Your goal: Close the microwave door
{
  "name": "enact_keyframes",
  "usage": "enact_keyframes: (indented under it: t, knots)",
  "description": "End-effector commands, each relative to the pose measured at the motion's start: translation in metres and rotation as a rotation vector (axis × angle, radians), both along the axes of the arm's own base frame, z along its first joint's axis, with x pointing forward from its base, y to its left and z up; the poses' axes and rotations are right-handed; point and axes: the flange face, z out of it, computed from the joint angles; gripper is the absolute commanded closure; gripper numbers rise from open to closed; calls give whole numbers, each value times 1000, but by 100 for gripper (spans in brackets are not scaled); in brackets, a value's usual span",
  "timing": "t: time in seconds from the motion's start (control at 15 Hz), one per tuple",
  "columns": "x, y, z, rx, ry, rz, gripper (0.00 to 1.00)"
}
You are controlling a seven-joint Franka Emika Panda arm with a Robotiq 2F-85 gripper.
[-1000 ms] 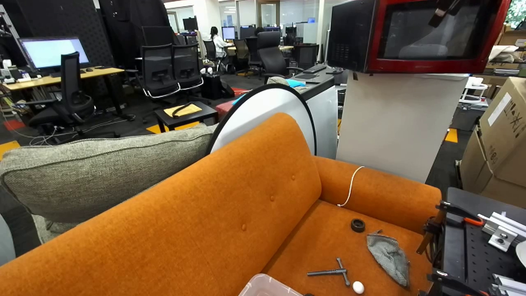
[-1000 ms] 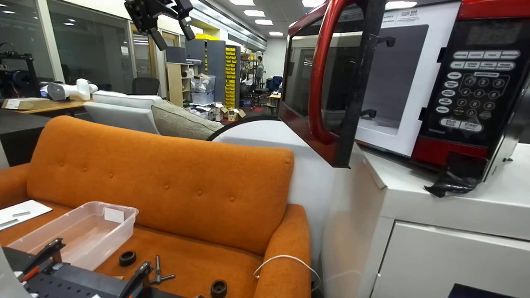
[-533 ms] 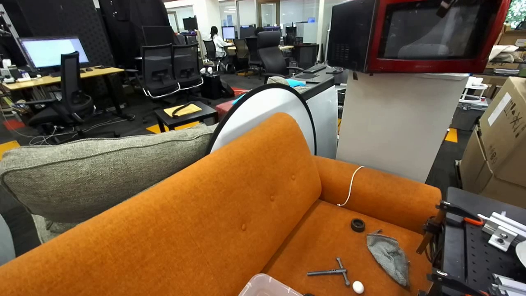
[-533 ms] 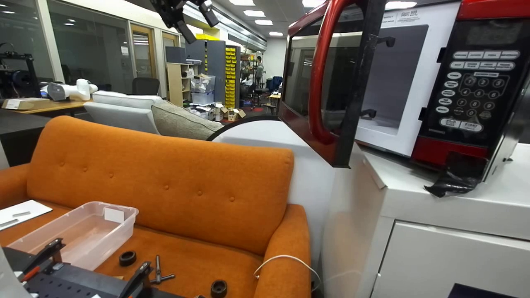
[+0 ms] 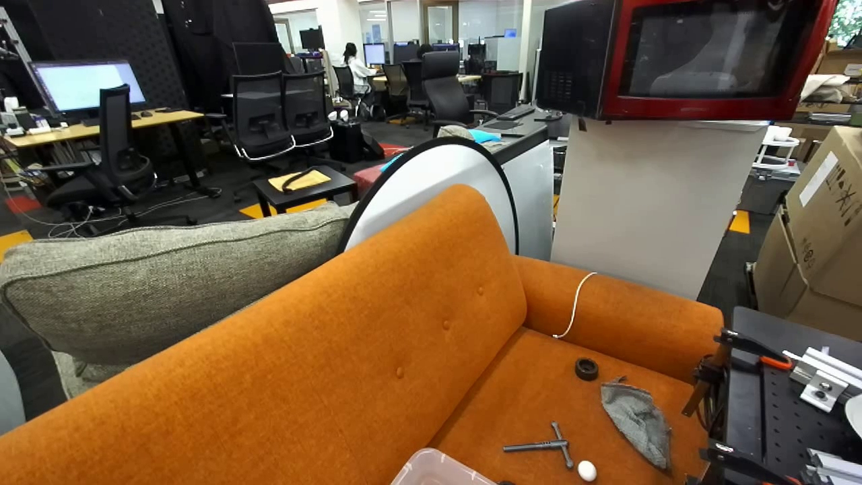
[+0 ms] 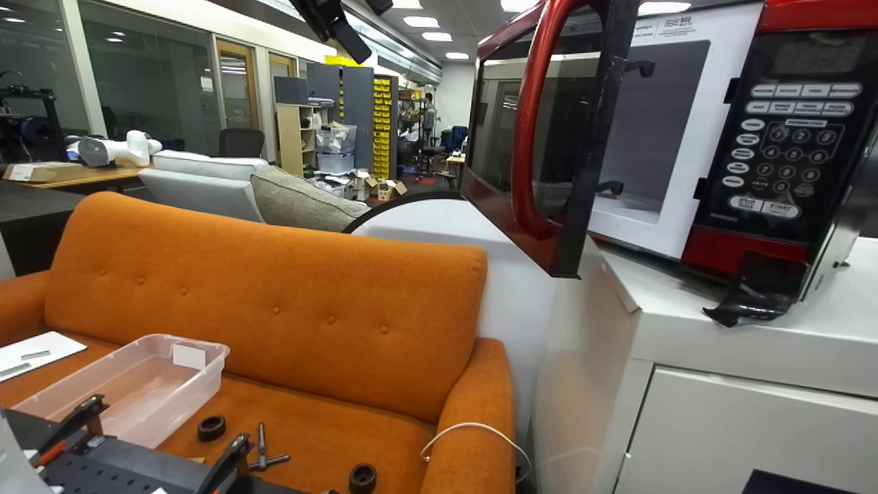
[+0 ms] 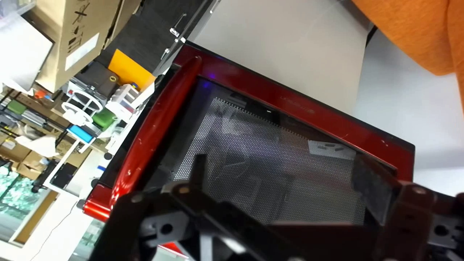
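Well, the gripper [image 7: 282, 174] is released, its fingers [image 7: 198, 172] spread wide at seven and four o'clock in the wrist view, with the dark window of the microwave door [image 7: 272, 127] showing behind the gap. In an exterior view it hangs near eleven o'clock, cut off at the top, and stands apart from the door at one o'clock. The door is swung far out, its red handle [image 7: 156, 134] slanting along nine o'clock of the wrist view. At two o'clock in an exterior view the microwave [image 6: 761, 165] shows its white inside; it sits on a white cabinet [image 6: 748, 425] at four. Over towards nine o'clock the orange sofa [image 6: 274, 288] carries a clear bin [image 6: 130, 391], a T-shaped tool [image 6: 262, 446] and dark rings [image 6: 211, 433], and a white cord [image 6: 473, 424] loops over its armrest [image 6: 480, 384]. Farther back from me, in an exterior view, I make out a cardboard box [image 5: 832, 222] at three o'clock, a lit screen [image 5: 91, 86] at ten and a person in white [image 5: 360, 71] near eleven. As for edges and room to move, a broad gap of air lies between gripper and door in an exterior view. The door's black free edge [image 6: 595, 151] stands well off the microwave's white front [image 6: 699, 123], leaving a wedge of space there, and its lower corner, just past three o'clock, juts beyond the cabinet's top edge [image 6: 621, 281].
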Motion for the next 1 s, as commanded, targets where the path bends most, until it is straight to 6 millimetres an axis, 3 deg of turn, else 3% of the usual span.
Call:
enact_keyframes:
  t: [0.0, 0.53, 0.73, 0.93]
  knots:
    - [0, 1, 0, 0, -3, -2, 0]
    - [-7, -3, 3, -28, -25, -2, 0]
    - [-21, -15, 11, -97, -71, -13, 0]
    - [-39, -39, 3, -107, -94, -57, 0]
